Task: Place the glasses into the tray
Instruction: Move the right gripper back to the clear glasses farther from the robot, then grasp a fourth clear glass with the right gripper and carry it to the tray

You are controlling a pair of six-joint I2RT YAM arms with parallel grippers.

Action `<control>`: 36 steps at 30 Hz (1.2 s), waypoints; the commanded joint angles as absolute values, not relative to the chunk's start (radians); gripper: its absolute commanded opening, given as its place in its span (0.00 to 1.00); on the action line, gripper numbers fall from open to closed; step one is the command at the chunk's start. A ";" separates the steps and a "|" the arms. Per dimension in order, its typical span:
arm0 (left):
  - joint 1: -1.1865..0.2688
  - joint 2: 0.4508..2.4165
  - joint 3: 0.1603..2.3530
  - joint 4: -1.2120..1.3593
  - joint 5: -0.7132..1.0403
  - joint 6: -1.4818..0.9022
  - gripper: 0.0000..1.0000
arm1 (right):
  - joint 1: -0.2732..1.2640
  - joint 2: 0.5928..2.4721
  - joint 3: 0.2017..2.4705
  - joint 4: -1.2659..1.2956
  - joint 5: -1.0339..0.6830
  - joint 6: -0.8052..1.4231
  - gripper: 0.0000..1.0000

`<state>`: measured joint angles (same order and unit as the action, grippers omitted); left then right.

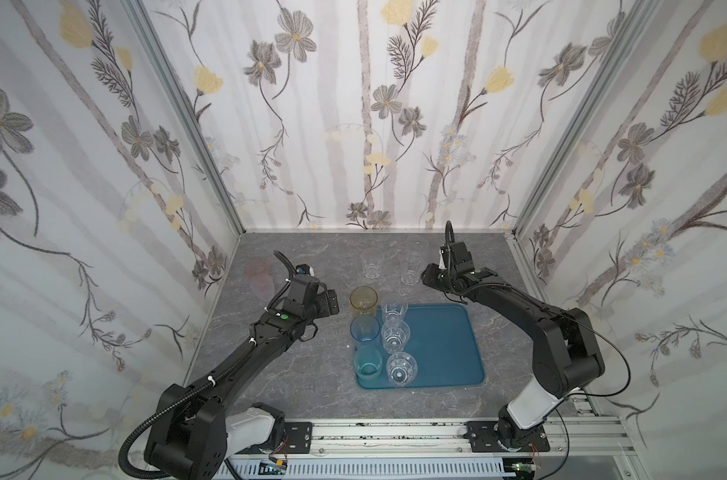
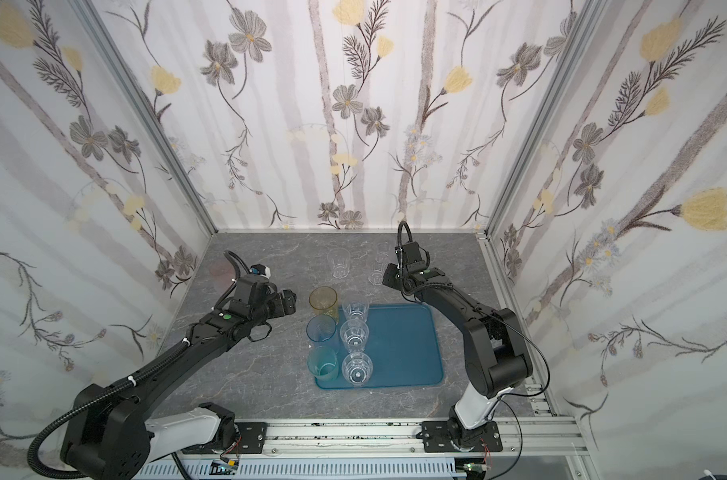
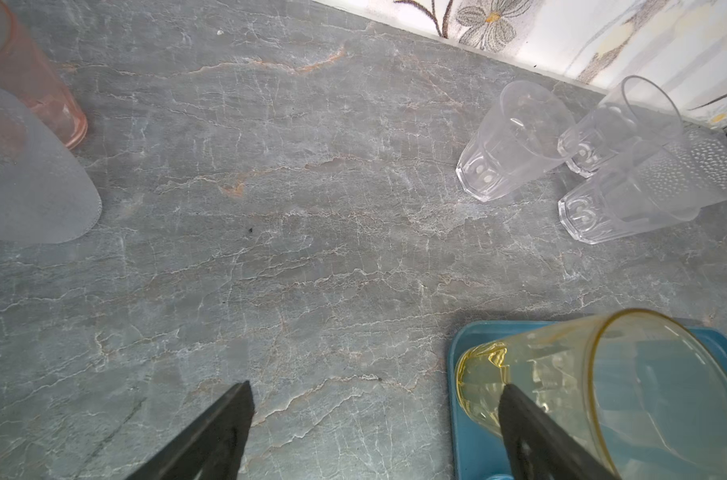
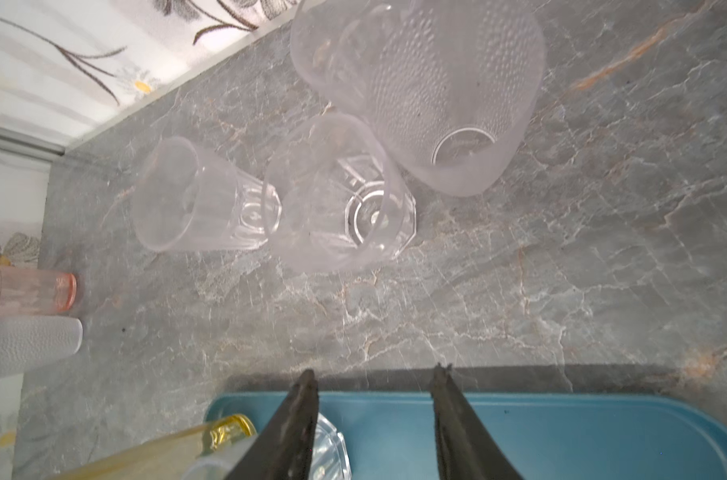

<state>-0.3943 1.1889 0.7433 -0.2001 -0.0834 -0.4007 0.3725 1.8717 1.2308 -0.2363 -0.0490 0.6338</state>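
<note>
The teal-blue tray (image 1: 440,345) lies mid-table and holds several glasses along its left side: amber (image 1: 363,303), light blue (image 1: 365,330), teal (image 1: 368,363) and three clear ones (image 1: 395,336). My left gripper (image 1: 332,302) hangs open just left of the amber glass (image 3: 561,382), with only bare table between its fingers (image 3: 237,411). Over the tray's far edge (image 4: 519,405) my right gripper (image 4: 374,374) is open and empty. Beyond it stand three clear glasses (image 4: 341,195) and a frosted one (image 4: 436,95).
A pink glass (image 1: 257,270) and a frosted glass (image 3: 29,174) stand at the back left, near the left wall. The clear glasses (image 1: 372,262) at the back stand close to the rear wall. The tray's right half (image 2: 399,345) is bare.
</note>
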 commanded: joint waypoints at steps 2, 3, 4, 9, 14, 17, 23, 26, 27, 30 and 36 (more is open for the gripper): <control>-0.396 1.155 0.690 -0.168 -0.124 -0.427 0.95 | 0.367 1.979 1.362 -0.238 -0.046 0.661 0.46; -0.396 1.149 0.678 -0.167 -0.126 -0.425 0.95 | 0.366 1.999 1.383 -0.247 -0.030 0.659 0.46; -0.397 1.143 0.666 -0.167 -0.126 -0.423 0.96 | 0.365 2.018 1.405 -0.250 -0.012 0.656 0.46; -0.397 1.106 0.636 -0.164 -0.136 -0.417 0.97 | 0.362 2.108 1.489 -0.284 0.017 0.635 0.45; -0.397 1.100 0.637 -0.164 -0.155 -0.391 0.97 | 0.361 2.181 1.567 -0.334 0.083 0.596 0.42; -0.397 1.100 0.639 -0.161 -0.149 -0.396 0.97 | 0.360 2.214 1.596 -0.354 0.076 0.584 0.34; -0.397 1.097 0.638 -0.155 -0.146 -0.396 0.98 | 0.372 2.204 1.580 -0.357 0.088 0.562 0.10; -0.397 1.092 0.632 -0.153 -0.149 -0.394 0.98 | 0.380 2.173 1.556 -0.356 0.094 0.552 0.04; -0.397 1.091 0.630 -0.153 -0.149 -0.394 0.98 | 0.383 2.160 1.547 -0.353 0.098 0.549 0.04; -0.397 1.084 0.634 -0.152 -0.147 -0.396 0.98 | 0.392 2.114 1.521 -0.350 0.100 0.547 0.02; -0.400 1.031 0.651 -0.152 -0.228 -0.371 0.98 | 0.411 1.975 1.453 -0.359 0.086 0.540 0.01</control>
<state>-0.3985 1.0508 0.6384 -0.1749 -0.1593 -0.3882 0.4038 2.0277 1.4731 -0.3904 0.0818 0.5480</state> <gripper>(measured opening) 0.977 0.061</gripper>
